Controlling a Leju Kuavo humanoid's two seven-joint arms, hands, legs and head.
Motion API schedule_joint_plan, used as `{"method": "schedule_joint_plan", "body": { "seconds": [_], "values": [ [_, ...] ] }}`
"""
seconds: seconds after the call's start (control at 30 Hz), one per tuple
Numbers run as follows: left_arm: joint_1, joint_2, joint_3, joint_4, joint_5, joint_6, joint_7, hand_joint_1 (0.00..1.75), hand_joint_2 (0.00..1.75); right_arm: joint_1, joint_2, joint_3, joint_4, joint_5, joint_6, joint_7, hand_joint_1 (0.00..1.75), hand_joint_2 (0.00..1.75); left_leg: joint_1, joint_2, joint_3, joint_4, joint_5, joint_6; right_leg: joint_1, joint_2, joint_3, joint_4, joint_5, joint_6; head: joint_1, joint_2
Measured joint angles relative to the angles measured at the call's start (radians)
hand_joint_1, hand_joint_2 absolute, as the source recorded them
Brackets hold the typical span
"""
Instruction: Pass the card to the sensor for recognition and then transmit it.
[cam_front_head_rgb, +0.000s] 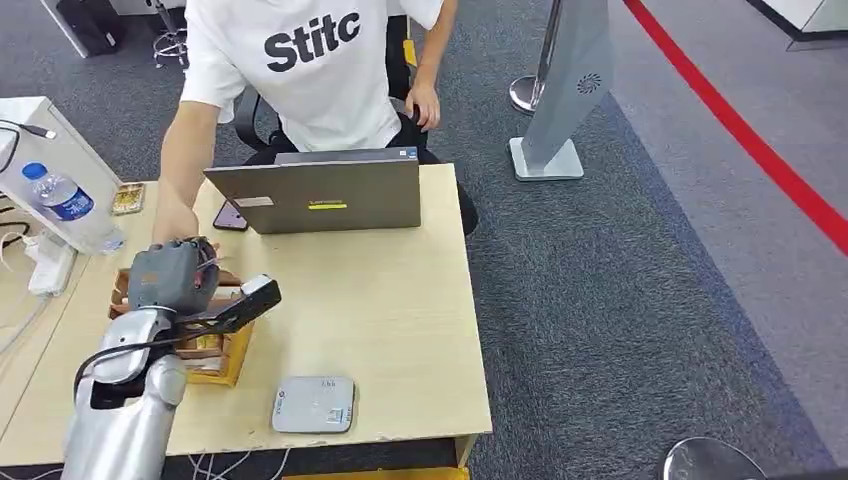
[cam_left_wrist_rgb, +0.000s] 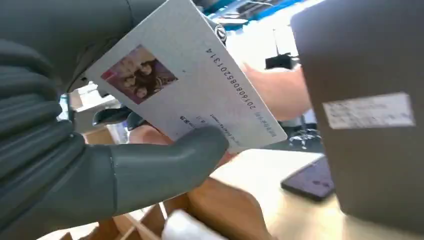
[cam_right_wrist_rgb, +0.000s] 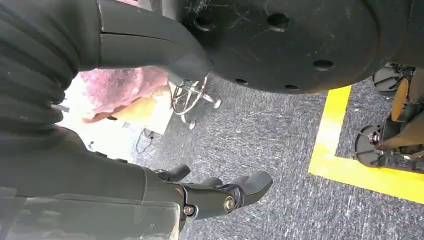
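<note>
My left hand (cam_front_head_rgb: 172, 278) hovers over the left part of the wooden table (cam_front_head_rgb: 400, 300) and pinches a white ID card (cam_left_wrist_rgb: 185, 85) between thumb (cam_left_wrist_rgb: 165, 165) and fingers. The card bears a small photo and a printed number, and in the head view it is hidden. The grey-white card sensor (cam_front_head_rgb: 313, 404) lies flat near the table's front edge, in front of and to the right of that hand. My right hand (cam_right_wrist_rgb: 220, 192) hangs over grey carpet, fingers loosely apart, with nothing in it.
A wooden card holder (cam_front_head_rgb: 218, 358) sits under my left hand. A person in a white shirt (cam_front_head_rgb: 310, 70) sits behind an open grey laptop (cam_front_head_rgb: 320, 190), one hand (cam_front_head_rgb: 172, 226) just behind mine. A phone (cam_front_head_rgb: 229, 215) and a water bottle (cam_front_head_rgb: 62, 196) lie at the left.
</note>
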Motion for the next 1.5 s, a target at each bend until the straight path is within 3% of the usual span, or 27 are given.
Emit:
{"method": "schedule_joint_plan", "body": {
  "seconds": [0.33,0.37,0.43,0.47,0.87,1.27,1.5],
  "values": [
    [-0.019,-0.016,0.050,0.010,-0.007,0.039,-0.016,1.75,1.75,0.000,0.000,0.023,0.000,-0.031,0.000,0.000,0.00,1.75,0.000,0.000,-0.001,0.000,0.000,0.001,0.000,0.000,0.000,0.000,0.000,0.000,0.000,0.000],
    [-0.019,-0.022,0.061,0.005,-0.006,0.053,-0.019,0.17,1.75,0.000,0.000,0.026,0.000,-0.034,0.000,0.000,0.00,1.75,0.000,0.000,-0.001,0.000,-0.001,0.001,0.000,0.000,0.000,0.000,0.000,0.001,0.000,0.000],
    [-0.018,-0.031,0.078,-0.010,-0.003,0.069,-0.023,0.17,1.75,0.000,0.000,0.032,0.000,-0.044,0.000,0.000,0.00,1.75,0.000,0.000,-0.001,0.000,-0.001,0.001,0.000,0.000,0.000,-0.001,-0.001,0.001,0.000,0.000],
    [-0.014,-0.039,0.088,-0.024,0.002,0.080,-0.029,0.00,1.75,0.000,0.000,0.037,0.000,-0.050,0.000,0.001,0.00,1.75,0.000,0.000,-0.001,0.000,-0.001,0.001,0.000,0.000,0.000,-0.001,-0.001,0.001,0.000,0.000],
    [0.045,-0.100,0.136,-0.174,0.060,0.116,-0.095,0.00,1.75,-0.001,0.001,0.066,0.000,-0.089,-0.002,0.000,0.00,1.75,0.000,0.000,-0.001,0.000,-0.001,0.001,0.000,0.000,0.000,-0.001,-0.001,0.001,0.000,0.000],
    [0.069,-0.123,0.140,-0.241,0.070,0.115,-0.104,0.00,1.75,-0.002,0.001,0.075,0.002,-0.100,-0.002,0.000,0.00,1.75,0.000,-0.001,-0.001,0.000,-0.001,0.001,0.000,0.000,0.000,-0.001,-0.001,0.001,0.000,0.000],
    [0.095,-0.140,0.139,-0.290,0.141,0.076,-0.143,0.00,1.75,-0.002,0.002,0.088,0.005,-0.123,-0.005,-0.001,0.00,1.75,0.000,0.000,-0.001,0.000,-0.001,0.001,0.000,0.000,0.000,-0.001,-0.001,0.001,0.000,0.000]
  ]
}}
